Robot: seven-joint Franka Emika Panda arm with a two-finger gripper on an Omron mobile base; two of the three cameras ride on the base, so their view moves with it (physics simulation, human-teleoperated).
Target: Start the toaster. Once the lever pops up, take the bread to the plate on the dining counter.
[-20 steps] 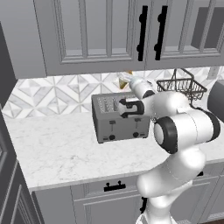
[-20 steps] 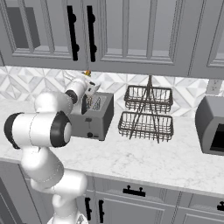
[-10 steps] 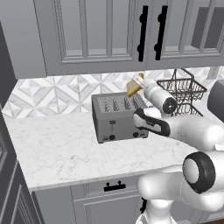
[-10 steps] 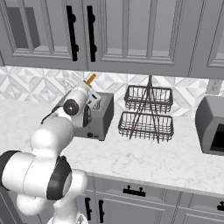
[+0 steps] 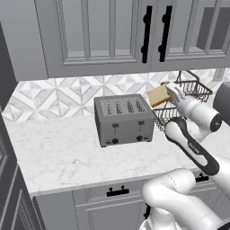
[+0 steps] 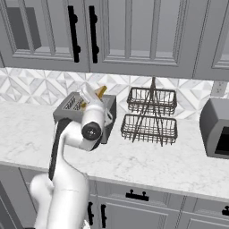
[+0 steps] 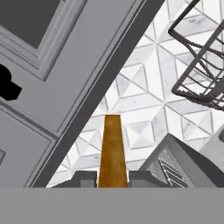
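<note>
The grey four-slot toaster (image 5: 123, 121) stands on the marble counter against the tiled wall, both levers and both knobs facing forward. It also shows behind the arm (image 6: 68, 105) and low in the hand view (image 7: 175, 166). My gripper (image 5: 169, 92) is shut on the bread (image 5: 158, 95), a golden-tan slice held in the air above and to the right of the toaster. The hand view has the bread (image 7: 113, 151) edge-on between the two fingertips (image 7: 83, 178). The right base view shows the bread (image 6: 101, 91) poking out past the hand. The plate and dining counter are out of view.
A two-tier wire basket rack (image 5: 185, 95) (image 6: 151, 114) stands just right of the toaster, close to my hand. A toaster oven (image 6: 216, 128) sits farther right. Upper cabinets (image 5: 112, 31) hang low overhead. Open marble counter (image 5: 58, 157) lies left and in front.
The slice has come up out of the toaster and travelled right with the shut gripper, toward the wire rack. The forearm has swung right and forward. The toaster has not moved.
</note>
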